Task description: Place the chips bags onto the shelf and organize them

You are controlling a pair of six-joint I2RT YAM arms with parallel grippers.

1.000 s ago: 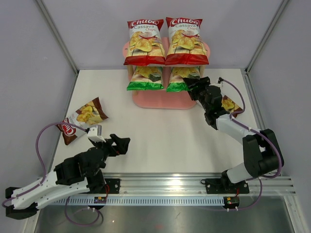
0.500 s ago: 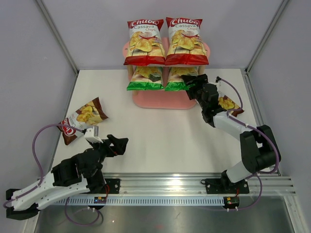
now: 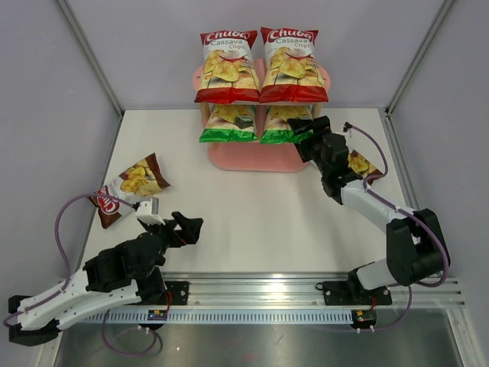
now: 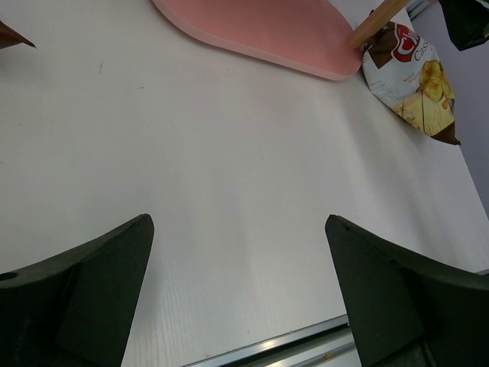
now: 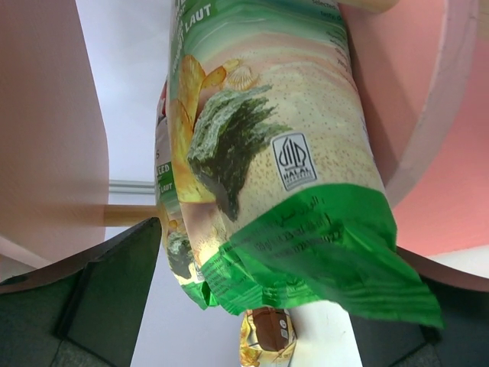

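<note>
The pink shelf [image 3: 263, 159] stands at the back middle. Two red chips bags [image 3: 227, 67] [image 3: 294, 65] sit on its top tier, and two green ones [image 3: 228, 124] [image 3: 281, 125] on the middle tier. One brown bag [image 3: 130, 187] lies on the table at the left. Another brown bag [image 3: 362, 164] lies at the right, partly behind the right arm. My right gripper [image 3: 306, 131] is open at the right green bag [image 5: 283, 176], whose lower edge hangs between its spread jaws [image 5: 290, 252]. My left gripper [image 3: 191, 225] [image 4: 237, 222] is open over bare table.
White walls enclose the white table [image 3: 260, 214] on three sides. A metal rail [image 3: 306, 287] runs along the near edge. In the left wrist view the shelf's bottom board [image 4: 260, 30] and the right brown bag [image 4: 412, 84] lie ahead.
My right gripper's jaws have spread wide around the green bag's edge, and the wrist has shifted slightly away from the shelf. The left arm has hardly moved.
</note>
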